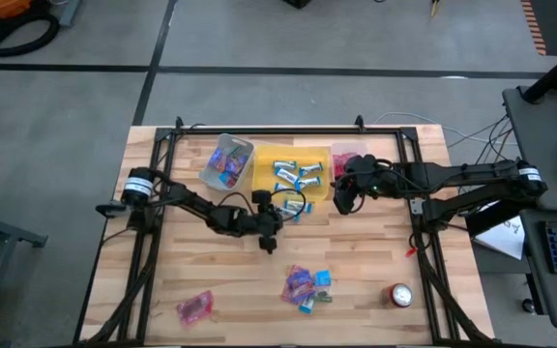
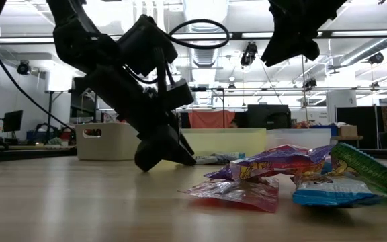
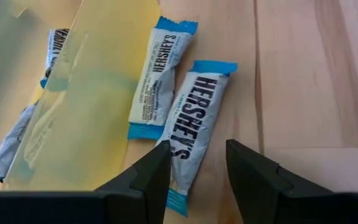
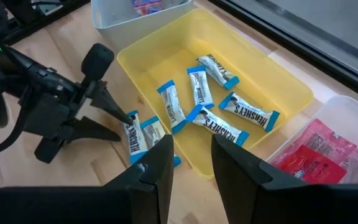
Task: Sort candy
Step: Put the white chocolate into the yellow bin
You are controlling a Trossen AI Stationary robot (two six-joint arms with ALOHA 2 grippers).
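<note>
My left gripper point(image 1: 270, 239) sits low on the bench point(image 1: 366, 261), fingers parted around 1 blue-and-white candy bar point(image 3: 194, 118), not yet clamped. A 2nd bar point(image 3: 160, 74) lies just beside it, against the yellow bin point(image 4: 291, 93). My right gripper point(image 4: 190, 163) hovers above that bin's near edge, fingers apart, nothing between them. More blue-and-white bars point(image 4: 229, 121) lie inside. Loose mixed candy point(image 1: 303, 285) waits near the bench front.

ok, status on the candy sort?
Left hand open over Hershey's bar beside yellow bin. Right hand open, empty, above bin. Nothing blocking.
</note>
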